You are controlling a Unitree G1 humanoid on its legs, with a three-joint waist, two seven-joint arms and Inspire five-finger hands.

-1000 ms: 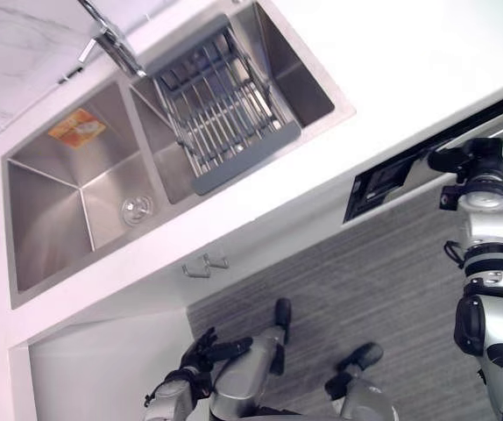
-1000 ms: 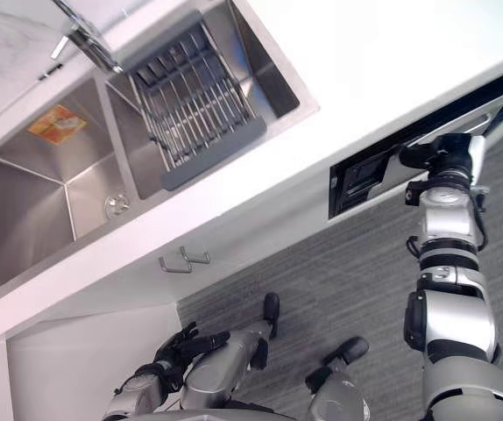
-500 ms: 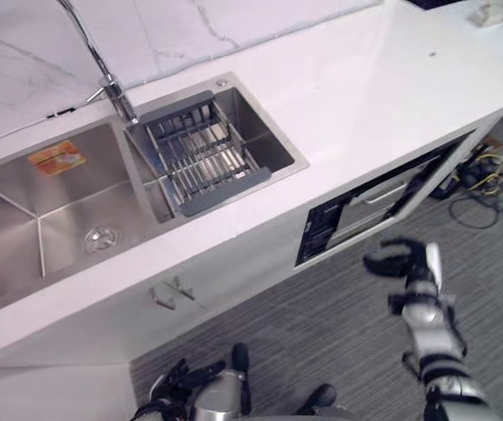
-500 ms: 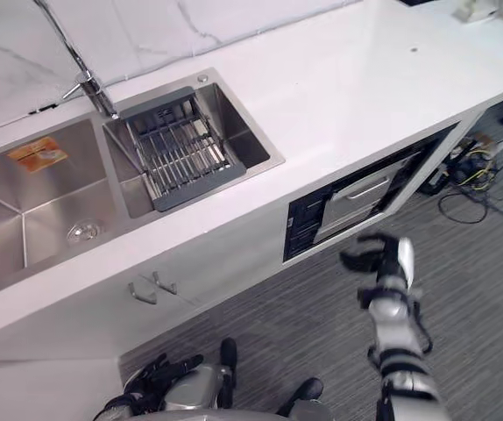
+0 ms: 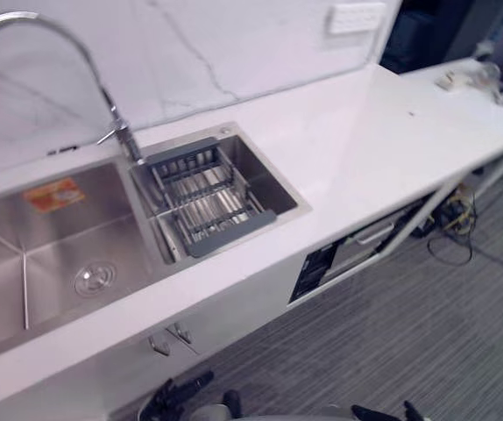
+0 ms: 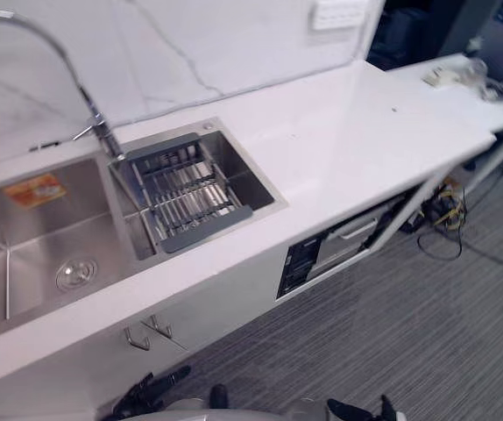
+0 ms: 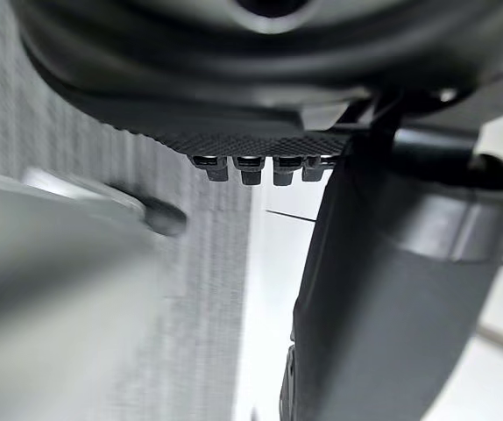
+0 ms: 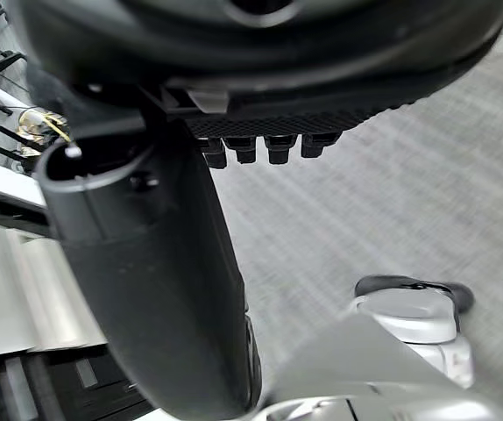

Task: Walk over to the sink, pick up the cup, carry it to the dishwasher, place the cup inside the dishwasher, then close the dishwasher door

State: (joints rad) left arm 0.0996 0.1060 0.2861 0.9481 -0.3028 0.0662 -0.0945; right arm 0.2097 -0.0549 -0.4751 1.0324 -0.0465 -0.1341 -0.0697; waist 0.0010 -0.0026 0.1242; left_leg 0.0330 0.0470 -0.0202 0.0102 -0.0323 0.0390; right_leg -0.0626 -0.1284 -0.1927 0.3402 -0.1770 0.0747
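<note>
Steel sink (image 5: 50,254) (rack (image 5: 208,197) inside) lies well beyond left hand (image 5: 168,402)'s straight fingers (image 5: 201,381).

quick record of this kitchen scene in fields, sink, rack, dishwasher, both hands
sink: two steel basins set in the white counter
faucet: behind the divide
rack: grey dish rack in the right basin
left basin: orange patch, drain
dishwasher: under the counter, right of the sink
left hand: low, open, empty
right hand: low, open, empty

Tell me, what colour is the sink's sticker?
The sticker is orange, clearest in left eye view.
</note>
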